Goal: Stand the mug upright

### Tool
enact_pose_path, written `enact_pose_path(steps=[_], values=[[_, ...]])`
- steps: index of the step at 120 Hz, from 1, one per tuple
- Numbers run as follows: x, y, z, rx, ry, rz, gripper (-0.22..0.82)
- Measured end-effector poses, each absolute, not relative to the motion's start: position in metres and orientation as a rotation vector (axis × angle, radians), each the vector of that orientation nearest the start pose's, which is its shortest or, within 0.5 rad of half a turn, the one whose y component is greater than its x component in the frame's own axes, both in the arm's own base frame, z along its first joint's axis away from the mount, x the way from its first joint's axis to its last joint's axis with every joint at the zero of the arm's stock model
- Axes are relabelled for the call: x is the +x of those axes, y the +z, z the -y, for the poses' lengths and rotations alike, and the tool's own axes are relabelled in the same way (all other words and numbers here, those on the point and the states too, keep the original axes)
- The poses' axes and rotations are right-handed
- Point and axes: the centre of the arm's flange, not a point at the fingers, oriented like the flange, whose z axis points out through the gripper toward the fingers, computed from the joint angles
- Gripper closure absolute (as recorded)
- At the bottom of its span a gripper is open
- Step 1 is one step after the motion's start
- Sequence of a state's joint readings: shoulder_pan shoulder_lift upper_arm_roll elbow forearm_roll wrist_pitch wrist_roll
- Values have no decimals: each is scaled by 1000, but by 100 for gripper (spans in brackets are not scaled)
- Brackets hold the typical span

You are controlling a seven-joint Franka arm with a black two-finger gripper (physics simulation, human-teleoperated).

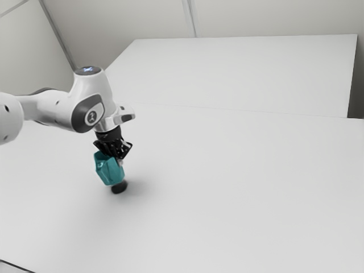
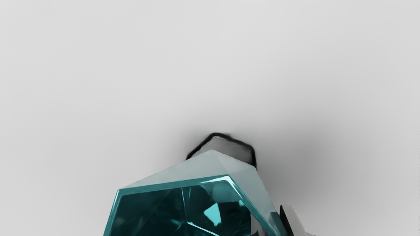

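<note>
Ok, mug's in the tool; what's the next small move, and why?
I'd probably rotate the tool slightly to level the teal mug before any release: its mouth opens upward but leans toward the exterior view's left, with its base angled down toward the dark patch on the table.

Words, numbers: none legible. Two signs on the arm, exterior view. Small blue-white mark, roughly cross-shaped, inside the rim of the dark round cap on top. Round emblem on the dark side cover, near its edge; figure within too small to read.
</note>
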State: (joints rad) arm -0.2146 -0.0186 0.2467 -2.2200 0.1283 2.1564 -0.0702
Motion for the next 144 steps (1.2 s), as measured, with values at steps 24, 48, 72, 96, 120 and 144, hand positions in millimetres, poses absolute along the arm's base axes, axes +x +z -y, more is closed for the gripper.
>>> enact_pose_path(steps=[24, 48, 72, 96, 120, 144], values=[[524, 368, -18, -3031, 23, 129, 78], [530, 354, -8, -3021, 2, 180, 78], [532, 346, 18, -3019, -15, 172, 78], [533, 346, 18, -3019, -28, 225, 75], [534, 349, 25, -3035, -51, 241, 44], [542, 374, 30, -3052, -131, 252, 27]])
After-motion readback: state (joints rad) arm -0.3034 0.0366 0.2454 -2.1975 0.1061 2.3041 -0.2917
